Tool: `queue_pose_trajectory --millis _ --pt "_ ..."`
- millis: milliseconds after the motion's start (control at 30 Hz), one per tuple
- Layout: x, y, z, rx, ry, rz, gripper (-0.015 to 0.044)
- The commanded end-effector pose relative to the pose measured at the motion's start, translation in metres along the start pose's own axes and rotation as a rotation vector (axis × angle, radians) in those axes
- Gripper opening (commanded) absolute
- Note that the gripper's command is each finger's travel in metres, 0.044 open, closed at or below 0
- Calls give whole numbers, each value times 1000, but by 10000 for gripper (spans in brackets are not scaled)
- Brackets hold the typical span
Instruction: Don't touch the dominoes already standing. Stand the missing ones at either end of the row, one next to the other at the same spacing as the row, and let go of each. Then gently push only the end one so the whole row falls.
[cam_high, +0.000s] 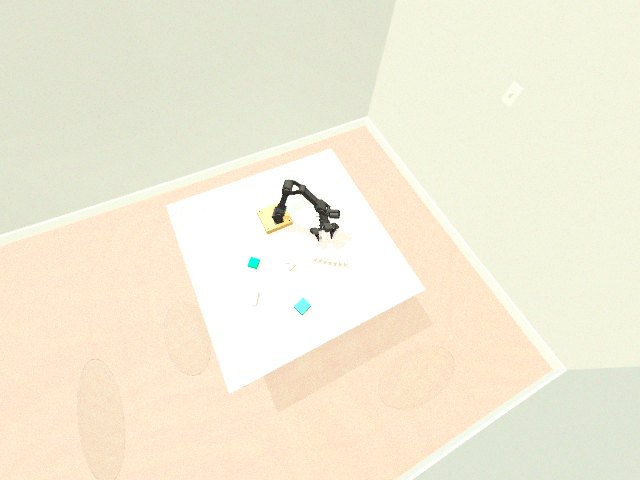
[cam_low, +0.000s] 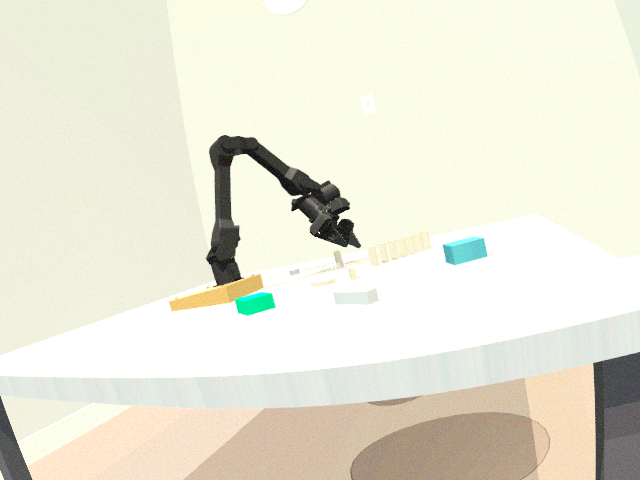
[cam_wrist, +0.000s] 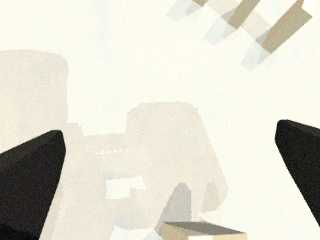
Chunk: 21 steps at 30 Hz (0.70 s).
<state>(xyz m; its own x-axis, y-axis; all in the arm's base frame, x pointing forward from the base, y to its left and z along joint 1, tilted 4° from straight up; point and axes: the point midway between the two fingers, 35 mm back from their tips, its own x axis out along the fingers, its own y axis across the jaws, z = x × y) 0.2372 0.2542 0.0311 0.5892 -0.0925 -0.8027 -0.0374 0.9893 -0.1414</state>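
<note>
A row of several cream dominoes stands upright; only part of it shows at the top right in the wrist view. A single domino stands alone on the arm's side of the row, clearly apart from it, and shows at the bottom edge in the wrist view. My gripper is wide open and empty, raised above the table near this single domino and tilted downward. In the top view the arm largely hides the single domino. Neither finger visibly touches a domino.
A short cream piece and a flat cream piece lie near the row's near end. A green block, a pale grey block and a blue block sit farther off.
</note>
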Motion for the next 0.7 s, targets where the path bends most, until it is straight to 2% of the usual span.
queue_pose_trajectory --millis 0,67,533,667 --pt "-52 -29 18 113 634 121 440" --pt "-59 -31 19 132 685 135 440" --pt "-60 -32 20 133 687 135 440" --pt "-44 -27 8 133 687 135 440"
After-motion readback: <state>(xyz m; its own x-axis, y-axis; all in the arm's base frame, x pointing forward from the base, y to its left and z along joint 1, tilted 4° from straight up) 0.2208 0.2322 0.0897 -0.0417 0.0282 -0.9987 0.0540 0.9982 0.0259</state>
